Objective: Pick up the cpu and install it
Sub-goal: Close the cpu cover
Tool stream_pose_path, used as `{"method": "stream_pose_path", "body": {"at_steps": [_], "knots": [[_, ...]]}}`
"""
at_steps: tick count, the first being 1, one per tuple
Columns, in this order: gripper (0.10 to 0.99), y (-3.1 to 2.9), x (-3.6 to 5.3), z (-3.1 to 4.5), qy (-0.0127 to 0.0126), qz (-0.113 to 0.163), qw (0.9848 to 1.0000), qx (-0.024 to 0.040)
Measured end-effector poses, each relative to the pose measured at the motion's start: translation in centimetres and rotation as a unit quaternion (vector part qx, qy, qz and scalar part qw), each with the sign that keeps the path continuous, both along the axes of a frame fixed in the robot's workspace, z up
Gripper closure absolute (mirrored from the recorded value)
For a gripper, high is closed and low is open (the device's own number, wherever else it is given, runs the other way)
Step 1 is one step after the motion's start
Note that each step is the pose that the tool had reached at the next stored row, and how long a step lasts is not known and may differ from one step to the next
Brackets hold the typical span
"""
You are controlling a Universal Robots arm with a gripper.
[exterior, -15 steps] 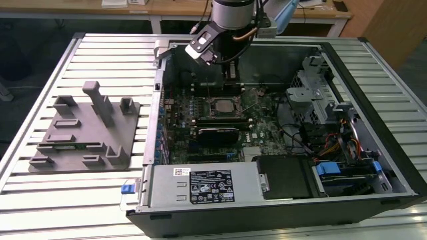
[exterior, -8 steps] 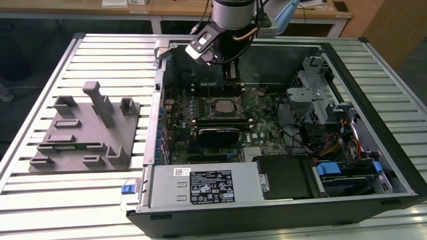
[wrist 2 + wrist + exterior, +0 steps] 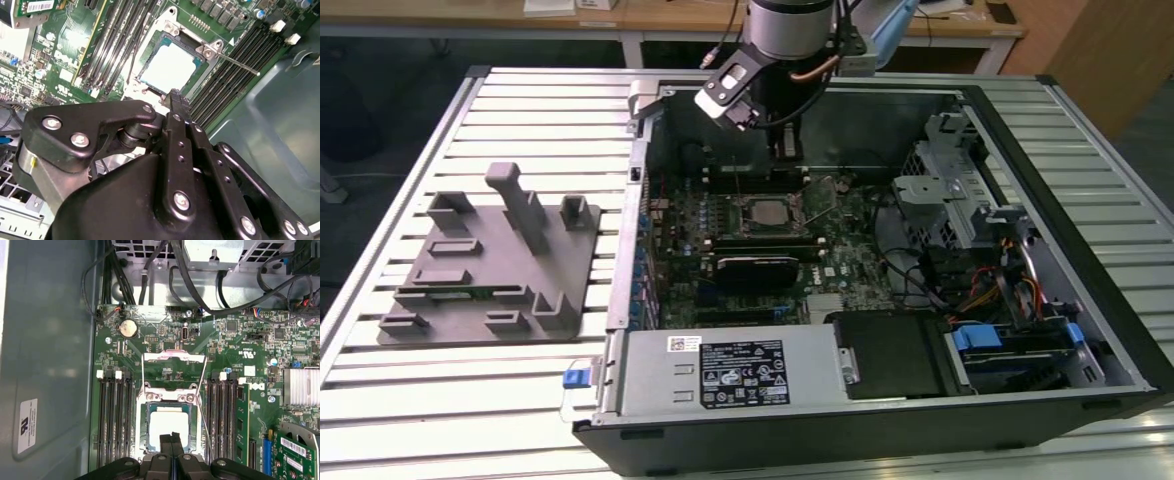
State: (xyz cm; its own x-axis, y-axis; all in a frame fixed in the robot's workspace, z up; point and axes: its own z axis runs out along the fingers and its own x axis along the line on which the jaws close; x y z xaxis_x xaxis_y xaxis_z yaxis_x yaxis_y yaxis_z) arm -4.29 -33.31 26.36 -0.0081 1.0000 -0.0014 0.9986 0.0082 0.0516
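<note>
1. Your cpu (image 3: 167, 421) lay flat in the motherboard socket (image 3: 143, 425), its retaining plate (image 3: 174, 355) standing open;
2. your jaws were pressed together, empty, poised over the cpu;
3. the computer case (image 3: 854, 440) sat on your counter (image 3: 520, 400).

Slatted metal table (image 3: 454, 400), wooden desk (image 3: 680, 15) behind (pale top), dark floor (image 3: 400, 100)

Illegible print on power supply label (image 3: 744, 374)

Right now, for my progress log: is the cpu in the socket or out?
In: the cpu lies flat inside the socket, whose load plate stands open; the shut gripper hovers above it.
</note>
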Motion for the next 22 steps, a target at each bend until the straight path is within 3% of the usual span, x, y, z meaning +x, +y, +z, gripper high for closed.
{"method": "stream_pose_path", "body": {"at_steps": [22], "knots": [[0.980,0.00,2.54,0.00,0.0013,0.000,1.0000,0.0000]]}}
